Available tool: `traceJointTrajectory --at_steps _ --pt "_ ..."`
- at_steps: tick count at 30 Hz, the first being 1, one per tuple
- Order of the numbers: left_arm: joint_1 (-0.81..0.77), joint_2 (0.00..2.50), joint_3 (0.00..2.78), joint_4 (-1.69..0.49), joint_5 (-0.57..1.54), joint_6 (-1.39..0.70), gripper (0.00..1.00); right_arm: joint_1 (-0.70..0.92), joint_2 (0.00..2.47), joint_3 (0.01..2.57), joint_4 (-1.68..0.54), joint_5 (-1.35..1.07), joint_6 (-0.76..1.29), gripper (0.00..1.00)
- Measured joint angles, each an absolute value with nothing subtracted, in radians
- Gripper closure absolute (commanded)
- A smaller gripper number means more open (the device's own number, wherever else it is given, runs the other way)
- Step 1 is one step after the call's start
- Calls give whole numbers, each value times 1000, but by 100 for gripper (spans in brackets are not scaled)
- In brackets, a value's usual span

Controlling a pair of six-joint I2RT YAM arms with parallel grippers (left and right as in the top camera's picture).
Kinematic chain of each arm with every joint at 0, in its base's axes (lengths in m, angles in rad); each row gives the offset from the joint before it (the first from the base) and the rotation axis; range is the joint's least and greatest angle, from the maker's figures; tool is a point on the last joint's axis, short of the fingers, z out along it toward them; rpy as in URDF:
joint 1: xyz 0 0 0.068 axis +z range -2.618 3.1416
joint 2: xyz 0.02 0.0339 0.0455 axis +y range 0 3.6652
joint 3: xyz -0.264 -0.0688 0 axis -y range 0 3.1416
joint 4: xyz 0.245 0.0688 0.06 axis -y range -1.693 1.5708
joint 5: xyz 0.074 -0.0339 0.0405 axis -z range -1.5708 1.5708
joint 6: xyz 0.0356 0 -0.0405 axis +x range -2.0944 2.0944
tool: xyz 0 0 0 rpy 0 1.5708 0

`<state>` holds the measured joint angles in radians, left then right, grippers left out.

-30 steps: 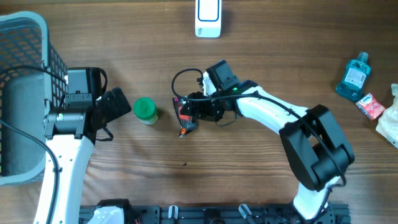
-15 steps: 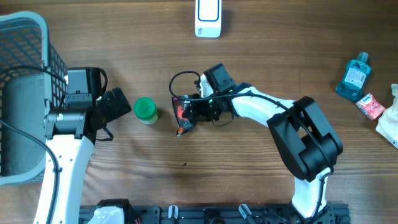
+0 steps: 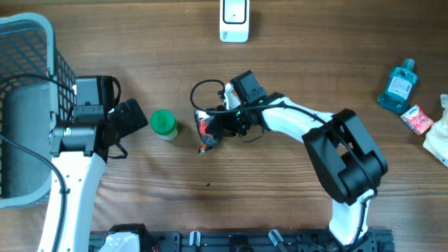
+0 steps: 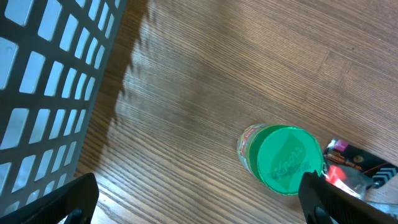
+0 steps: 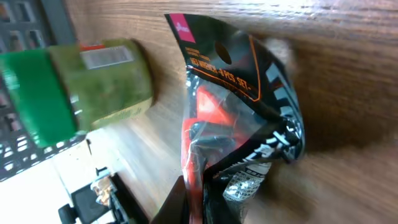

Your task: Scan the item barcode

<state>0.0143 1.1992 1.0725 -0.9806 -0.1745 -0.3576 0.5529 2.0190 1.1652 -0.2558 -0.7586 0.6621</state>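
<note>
Right gripper (image 3: 213, 130) jaws together, clamped on the packet (image 5: 239, 118) by one edge. Grip looks thin. The film is crinkly, so it could slip or twist on lift and leave the barcode facing away from the scanner (image 3: 234, 19), well beyond the jaws. Jar (image 3: 163, 124) sits just beside the packet, between the two grippers, and a low swing could knock it. Left gripper (image 3: 130, 120) jaws wide apart, empty. Basket (image 3: 35, 23) behind it.

We read this as a mock shop checkout: wood table (image 3: 280, 203), grey basket (image 3: 28, 21), white scanner (image 3: 234, 19), retail goods such as mouthwash bottle (image 3: 397, 87) and green-lidded jar (image 3: 164, 124).
</note>
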Motion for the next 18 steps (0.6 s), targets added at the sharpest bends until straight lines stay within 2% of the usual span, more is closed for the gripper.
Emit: traceJointTrajectory --at_steps 4,8,12,16,18 --pt "14 1199 1073 -981 -175 -358 0 488 1838 1158 -333 -822 653 96" --pt "14 1199 1073 -981 -175 -358 0 374 1596 1159 -328 -1009 717 95" --pt "14 1199 1073 -981 -175 -358 0 291 1548 1159 -314 -1151 811 96" --pt "14 1199 1073 -981 -174 -358 0 282 1550 1153 -111 -1288 844 95" --pt "14 1199 1073 -981 -175 -358 0 282 1550 1155 10 -1370 989 95"
